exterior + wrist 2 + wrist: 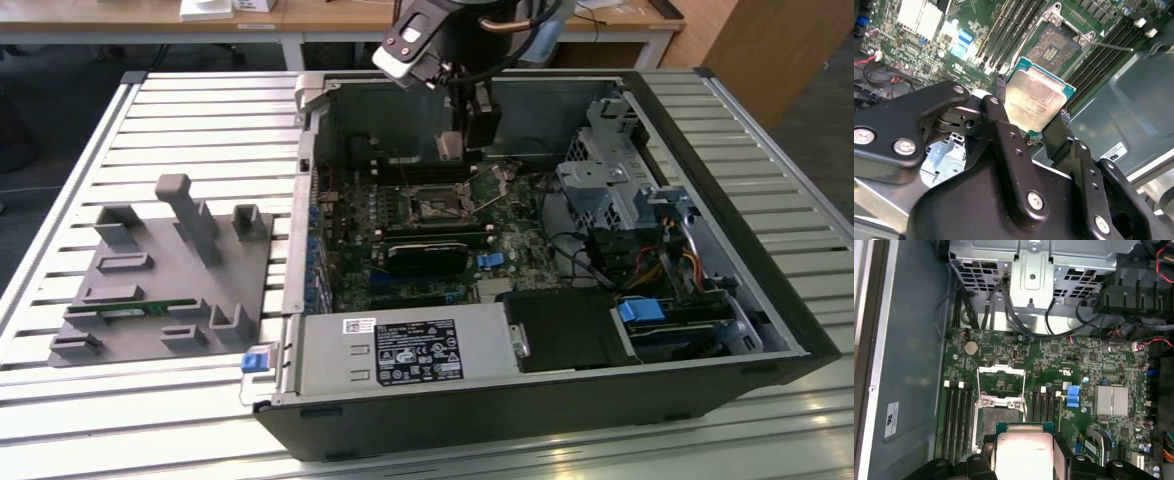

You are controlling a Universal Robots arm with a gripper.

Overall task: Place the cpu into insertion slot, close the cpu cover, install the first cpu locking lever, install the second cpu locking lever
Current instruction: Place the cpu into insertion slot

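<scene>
- End effector (1031,102) clamped on the cpu (1036,97): two black fingers (1000,87) press opposite edges, closed to the chip's width.
- Cpu is held flat, silver top toward the wrist cameras and green rim showing. It is off the board and not seated.
- Insertion slot (999,417) lies uncovered, contact field bare. In both wrist views the cpu hangs near its edge.
- Cpu cover (1001,370) is swung back on the far side of the slot.
- A thin metal lever (1111,46) juts out beside the slot.
- Exterior view: the arm reaches down into the open computer case (747,220), which lies on the slatted bench (200,110).
- A grey fixture tray (160,290) sits on the bench to the exterior view's left, close beside the case.
</scene>
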